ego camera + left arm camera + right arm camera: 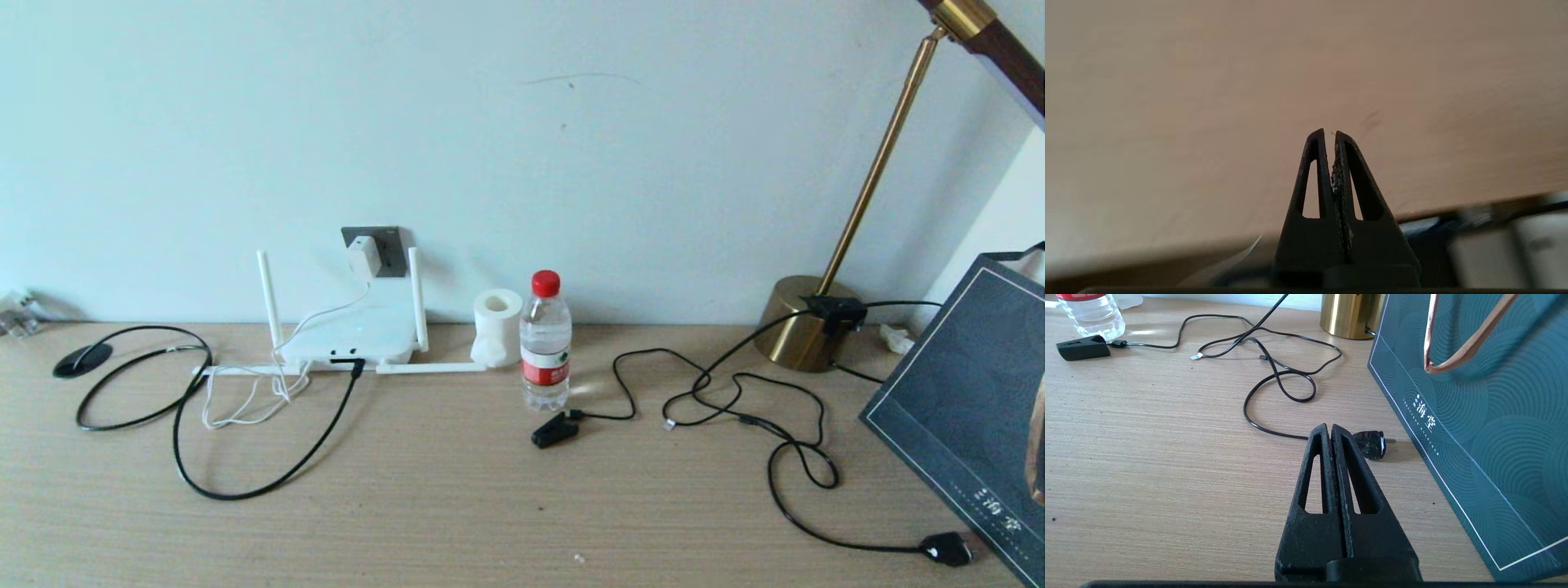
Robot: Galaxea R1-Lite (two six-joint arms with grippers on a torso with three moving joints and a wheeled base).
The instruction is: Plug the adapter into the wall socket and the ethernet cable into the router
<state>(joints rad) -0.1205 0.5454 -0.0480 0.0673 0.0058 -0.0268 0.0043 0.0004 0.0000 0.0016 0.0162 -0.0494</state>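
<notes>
While both claws sit pressed shut and empty, the left claw (1329,132) hovers over bare surface (1208,102), the right claw (1329,426) by the teal bag (1486,428) with white characters. At twelve o'clock, the adapter (364,256) sits in the wall socket (390,245); the ethernet cable (269,482) reaches the router (351,336), nearer the left arm. Job looks done.

Bright, even daylight throughout. Soft shadows beside bottle (545,343) and lamp base (804,322). Faint glare on table (457,506) near bottle. Left wrist view blurred; others sharp.
</notes>
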